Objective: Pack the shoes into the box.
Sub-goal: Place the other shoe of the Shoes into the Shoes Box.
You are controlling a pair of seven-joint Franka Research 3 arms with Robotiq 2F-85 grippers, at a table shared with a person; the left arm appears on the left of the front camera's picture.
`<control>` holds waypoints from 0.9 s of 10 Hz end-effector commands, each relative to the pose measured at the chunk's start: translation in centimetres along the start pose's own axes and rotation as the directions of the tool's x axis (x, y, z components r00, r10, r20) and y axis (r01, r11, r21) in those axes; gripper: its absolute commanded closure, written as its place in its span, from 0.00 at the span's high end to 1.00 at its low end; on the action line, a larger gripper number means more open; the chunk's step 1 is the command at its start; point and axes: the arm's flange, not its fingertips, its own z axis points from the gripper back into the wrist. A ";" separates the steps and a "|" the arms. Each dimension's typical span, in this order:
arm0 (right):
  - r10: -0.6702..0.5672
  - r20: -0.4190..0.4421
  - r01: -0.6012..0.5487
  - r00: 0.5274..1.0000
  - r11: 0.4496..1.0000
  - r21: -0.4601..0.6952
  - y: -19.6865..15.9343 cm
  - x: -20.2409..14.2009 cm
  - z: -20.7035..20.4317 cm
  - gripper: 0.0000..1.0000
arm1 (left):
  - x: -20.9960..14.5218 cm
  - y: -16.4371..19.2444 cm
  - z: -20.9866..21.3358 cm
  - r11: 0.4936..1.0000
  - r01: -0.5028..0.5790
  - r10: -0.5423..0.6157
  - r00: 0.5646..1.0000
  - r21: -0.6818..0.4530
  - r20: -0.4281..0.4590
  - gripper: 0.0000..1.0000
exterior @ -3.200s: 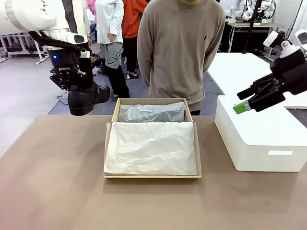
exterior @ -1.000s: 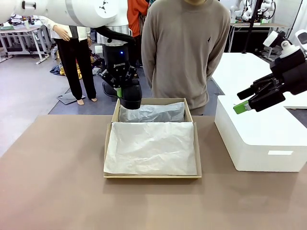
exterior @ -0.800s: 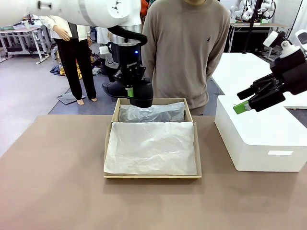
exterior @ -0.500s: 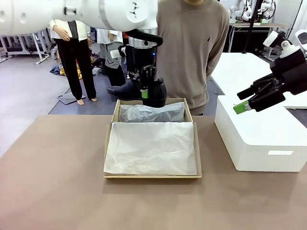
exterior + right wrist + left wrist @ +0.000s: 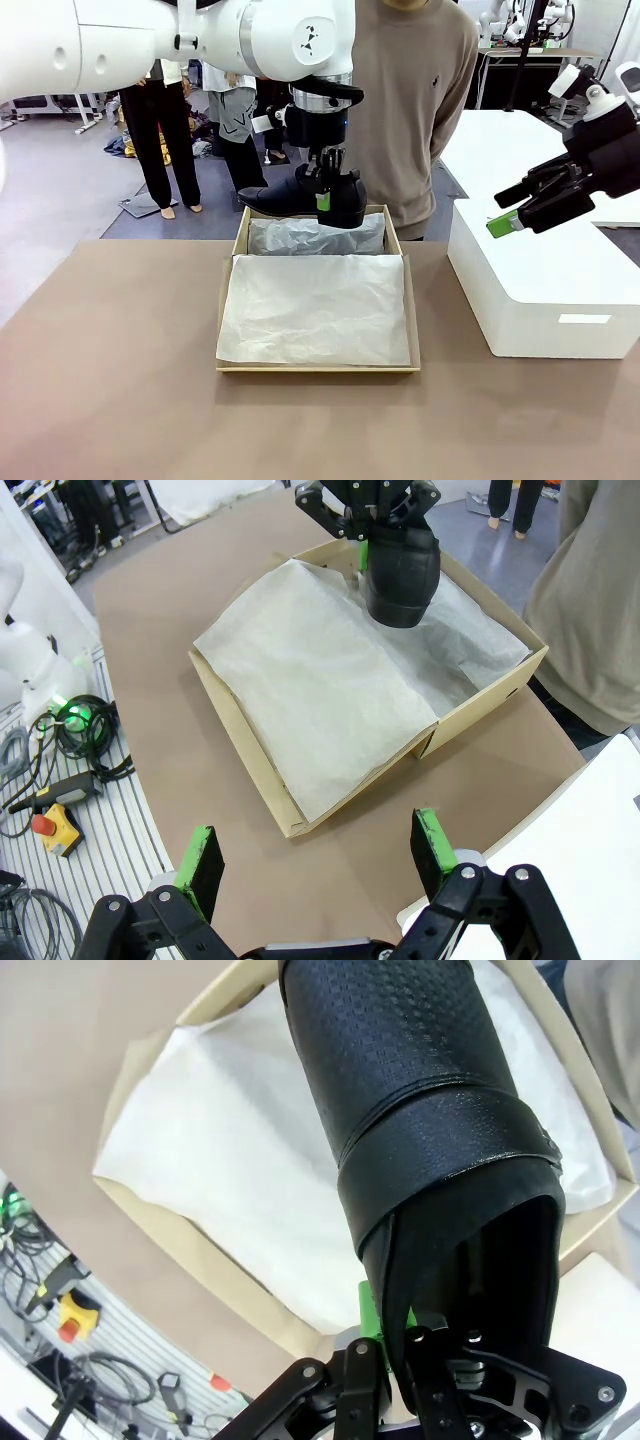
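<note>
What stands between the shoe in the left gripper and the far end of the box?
Nothing visible. The left gripper holds the shoe just above the far end of the box, where only crumpled tissue paper lies. The person stands behind the box, outside the path.

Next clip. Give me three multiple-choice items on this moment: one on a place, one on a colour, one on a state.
1. Where is the shoe relative to the box?
A) beside it on the table
B) held over its far end
C) lying flat inside it

2. What colour is the paper in the box?
A) red
B) black
C) white

3. How is the right pincer?
A) open, empty
B) shut on the shoe
C) shut on the paper

Key:
1 B: the left pincer grips it above the far end.
2 C: a white sheet lines the box.
3 A: its green pads stand apart with nothing between them.
</note>
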 end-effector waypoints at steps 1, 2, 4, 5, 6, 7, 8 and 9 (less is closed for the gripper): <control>0.017 0.030 -0.017 0.999 1.000 0.020 -0.3 0.2 -0.1 1.00 | 0.4 0.5 0.8 1.000 0.011 -0.011 1.000 0.000 -0.005 0.00; 0.017 0.030 -0.017 0.999 1.000 0.020 -0.3 0.2 -0.1 1.00 | 0.4 0.5 0.8 1.000 0.011 -0.011 1.000 0.000 -0.005 0.00; 0.017 0.030 -0.017 0.999 1.000 0.020 -0.3 0.2 -0.1 1.00 | 0.1 0.0 0.0 1.000 0.004 -0.004 1.000 0.000 0.000 0.00; 0.017 0.030 -0.017 0.999 1.000 0.020 -0.3 0.2 -0.1 1.00 | -0.7 0.0 -0.1 0.999 -0.046 0.046 0.999 -0.015 0.013 0.00; 0.017 0.030 -0.017 0.999 1.000 0.020 -0.3 0.2 -0.1 1.00 | -1.6 -0.4 -0.2 0.996 -0.081 0.081 0.996 -0.028 0.020 0.00; 0.017 0.030 -0.017 0.999 1.000 0.020 -0.3 0.2 -0.1 1.00 | -2.3 -0.9 -0.2 0.993 -0.116 0.116 0.993 -0.027 0.027 0.00; 0.017 0.030 -0.017 0.999 1.000 0.020 -0.3 0.2 -0.1 1.00 | -3.0 -1.3 -0.4 0.985 -0.170 0.171 0.985 -0.020 0.026 0.00; 0.017 0.030 -0.017 0.999 1.000 0.020 -0.3 0.2 -0.1 1.00 | -3.5 -1.5 -0.6 0.974 -0.228 0.228 0.973 -0.014 0.040 0.00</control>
